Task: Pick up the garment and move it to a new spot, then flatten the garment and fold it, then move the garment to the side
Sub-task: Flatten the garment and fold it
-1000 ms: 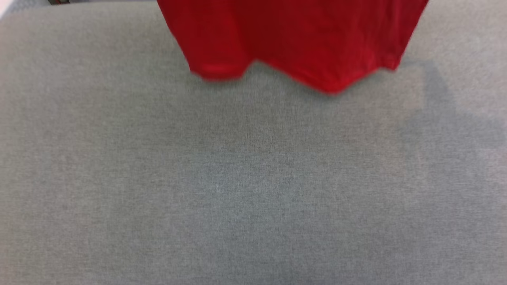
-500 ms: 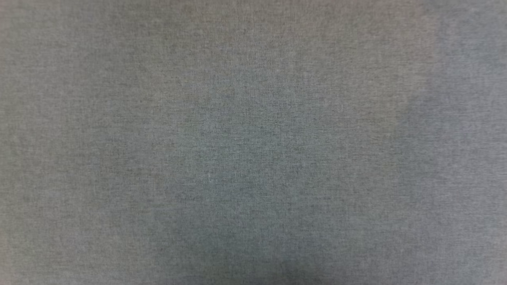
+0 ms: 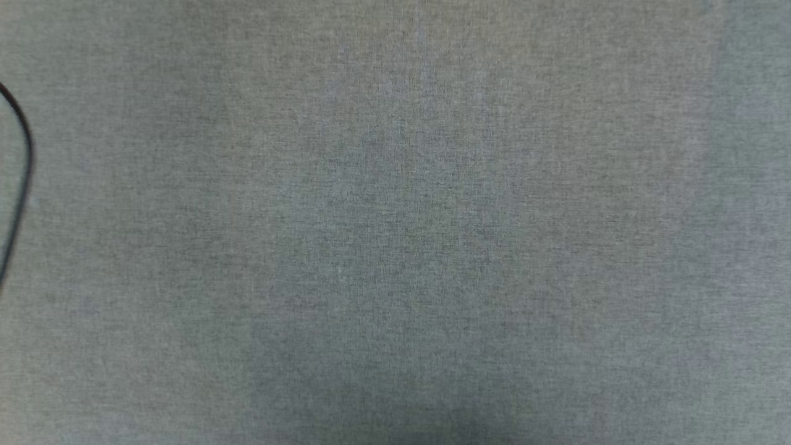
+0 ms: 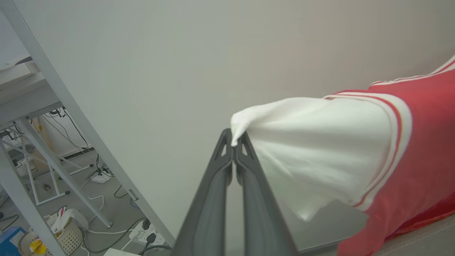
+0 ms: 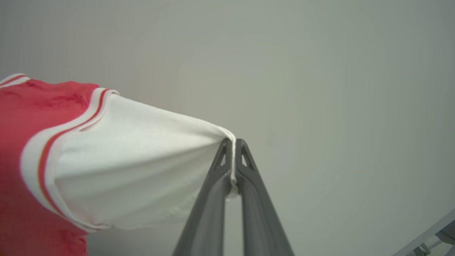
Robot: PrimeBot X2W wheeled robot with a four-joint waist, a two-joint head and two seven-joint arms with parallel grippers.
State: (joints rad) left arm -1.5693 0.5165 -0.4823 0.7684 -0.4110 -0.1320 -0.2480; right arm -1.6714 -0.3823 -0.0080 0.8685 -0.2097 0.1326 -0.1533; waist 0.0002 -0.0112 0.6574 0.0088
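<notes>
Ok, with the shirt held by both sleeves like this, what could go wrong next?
1. The left gripper pinches just the tip of one white sleeve; that thin hold might slip.
2. The right gripper likewise clamps the other sleeve at its edge, so a tug while spreading could free it.
3. A black cable curves in at the left over the grey surface; the garment might catch on it.

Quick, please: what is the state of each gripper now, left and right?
Left gripper: closed, holding the garment by its white sleeve.
Right gripper: closed, holding the garment by the other sleeve.
</notes>
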